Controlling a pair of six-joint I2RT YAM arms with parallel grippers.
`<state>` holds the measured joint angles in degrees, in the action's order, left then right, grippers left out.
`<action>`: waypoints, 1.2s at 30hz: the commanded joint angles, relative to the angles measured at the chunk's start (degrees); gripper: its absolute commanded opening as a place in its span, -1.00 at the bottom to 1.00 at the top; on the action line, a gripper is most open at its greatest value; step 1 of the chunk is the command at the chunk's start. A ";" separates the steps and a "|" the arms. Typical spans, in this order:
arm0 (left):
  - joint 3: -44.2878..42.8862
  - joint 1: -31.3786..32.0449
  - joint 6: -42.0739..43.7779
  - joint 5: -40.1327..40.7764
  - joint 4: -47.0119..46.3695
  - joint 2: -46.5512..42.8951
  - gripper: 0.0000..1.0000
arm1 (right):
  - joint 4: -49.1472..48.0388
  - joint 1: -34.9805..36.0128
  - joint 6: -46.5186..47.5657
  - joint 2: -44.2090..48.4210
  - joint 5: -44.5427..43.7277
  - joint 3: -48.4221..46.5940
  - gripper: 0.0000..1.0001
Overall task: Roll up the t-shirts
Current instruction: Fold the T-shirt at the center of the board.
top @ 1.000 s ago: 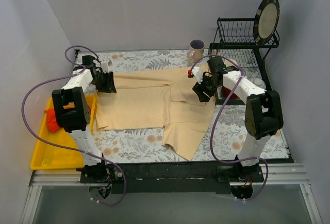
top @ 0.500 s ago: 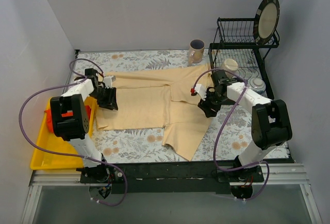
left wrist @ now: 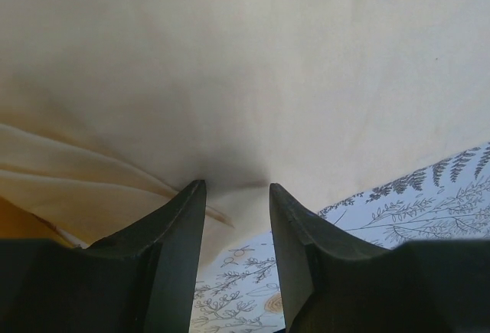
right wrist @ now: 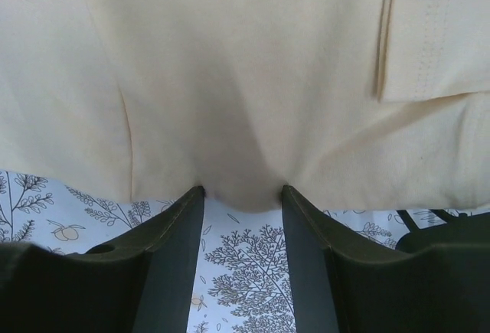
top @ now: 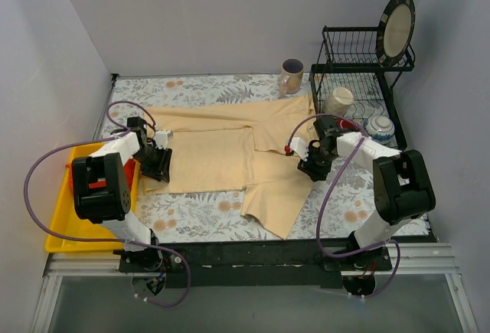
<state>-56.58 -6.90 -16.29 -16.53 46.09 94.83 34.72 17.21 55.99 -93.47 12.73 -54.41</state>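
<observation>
Floral-cloth table (top: 199, 222) carries the cream t-shirt (top: 222, 157), spread flat mid-table with its long axis left to right and one flap pointing at the near edge. Left arm: elbow up over the tray, forearm reaching in low. Left gripper (top: 157, 166) sits at the shirt's left edge, jaws partly apart. In the wrist view the tips (left wrist: 236, 187) straddle the cloth edge (left wrist: 253, 80), not clamped on it. Right arm mirrors that: elbow high on the right, forearm angled in toward the shirt. Right gripper (top: 310, 168) is at the shirt's right edge, jaws also partly apart. Its wrist view shows the hem (right wrist: 245, 119) sagging into the gap between the tips (right wrist: 241, 190), nothing gripped. Black dish rack (top: 360, 69) stands far right, with a plate (top: 398, 31) upright on top. Yellow tray (top: 65, 230) is at the near left and holds a red-orange garment (top: 72, 182), mostly behind the left arm. Mug (top: 292, 75) stands just left of the rack, beyond the shirt. A cup (top: 338, 101) and a bowl (top: 380, 127) are in the rack's lower part.
</observation>
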 commanded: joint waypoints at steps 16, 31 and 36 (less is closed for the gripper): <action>1.31 0.04 8.73 3.56 6.29 -18.54 -0.18 | 4.21 -9.74 4.31 -0.75 -6.07 0.28 0.02; -5.04 9.09 -2.16 -5.97 -0.91 -0.96 -0.24 | 12.57 -8.69 1.33 0.05 5.45 -11.93 0.13; 0.31 9.09 2.21 1.66 1.11 -2.87 -0.33 | 11.25 -6.84 -3.95 -4.17 6.51 -16.59 0.14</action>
<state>-60.45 2.46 -16.91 -20.56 46.48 95.15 46.30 9.06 56.05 -94.83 16.36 -65.89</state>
